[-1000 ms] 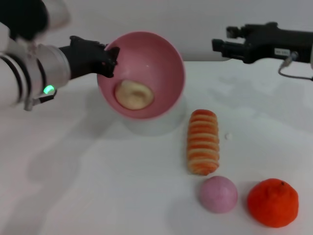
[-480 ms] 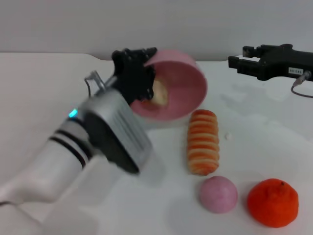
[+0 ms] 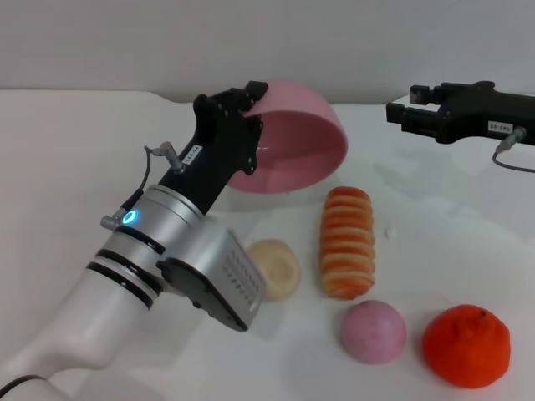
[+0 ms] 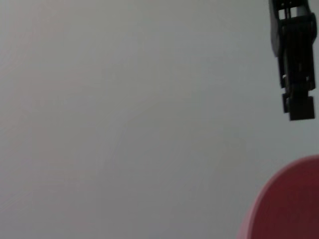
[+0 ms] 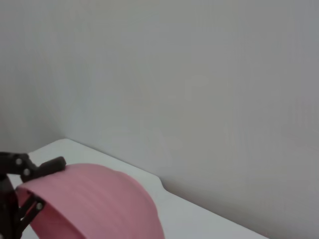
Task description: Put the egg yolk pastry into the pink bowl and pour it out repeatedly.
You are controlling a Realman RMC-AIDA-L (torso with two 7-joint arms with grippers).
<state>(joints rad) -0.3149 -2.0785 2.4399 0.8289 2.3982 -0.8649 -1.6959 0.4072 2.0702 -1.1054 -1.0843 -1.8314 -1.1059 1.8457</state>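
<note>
My left gripper [image 3: 248,98] is shut on the rim of the pink bowl [image 3: 297,142] and holds it above the table at the back centre. The bowl is tipped steeply, its mouth facing down and toward me, and it is empty. The egg yolk pastry [image 3: 274,267] lies on the table in front of the bowl, next to my left forearm. The bowl also shows in the left wrist view [image 4: 289,204] and as a dome in the right wrist view [image 5: 94,199]. My right gripper [image 3: 399,112] hovers parked at the back right.
A long orange-striped bread roll [image 3: 347,242] lies just right of the pastry. A small pink ball [image 3: 374,331] and an orange fruit [image 3: 466,345] sit at the front right. My left forearm [image 3: 180,259] crosses the table's left half.
The bowl has tipped from holding the pastry to mouth-down. The pastry has dropped out onto the table. My left arm has swung in front of the bowl.
</note>
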